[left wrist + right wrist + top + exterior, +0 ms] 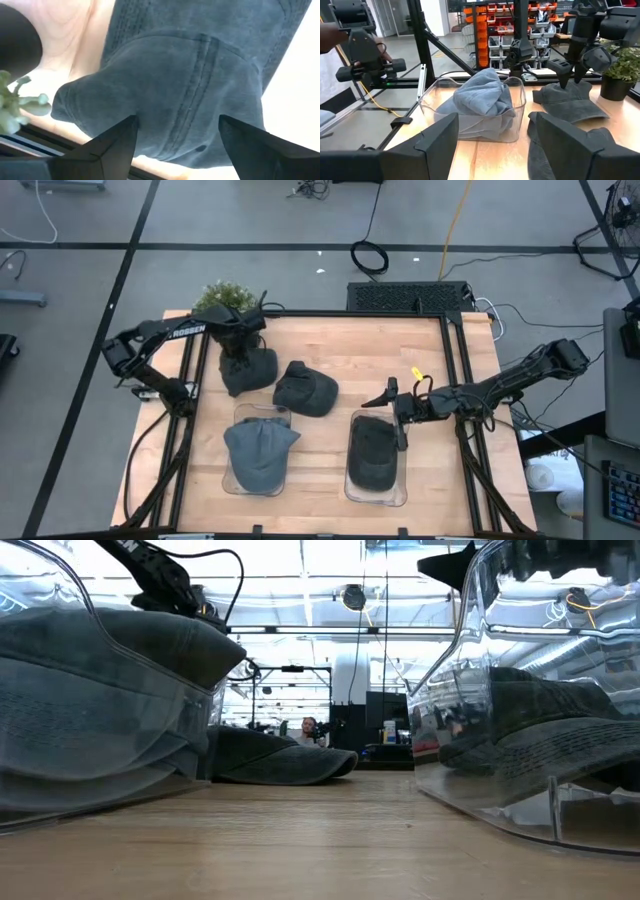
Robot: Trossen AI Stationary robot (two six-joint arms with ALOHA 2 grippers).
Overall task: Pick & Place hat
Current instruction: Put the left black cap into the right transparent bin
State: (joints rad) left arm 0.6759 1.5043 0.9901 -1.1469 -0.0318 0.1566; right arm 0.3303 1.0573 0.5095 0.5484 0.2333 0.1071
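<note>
At table's back left, left gripper [243, 348] jaws spread over dark hat [248, 370], right gripper [398, 418] jaws open.

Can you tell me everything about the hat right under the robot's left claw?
The dark grey hat is soft cloth with stitched seams running over its crown. It lies loose and a bit crumpled on the wooden table at the back left, right beside the little potted plant. The left gripper is over it, open, its fingers straddling the crown.

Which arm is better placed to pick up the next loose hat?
Left. The left gripper is open right over the hat by the plant, fingers straddling its crown. The right gripper is open above the right bin, away from loose hats.
</note>
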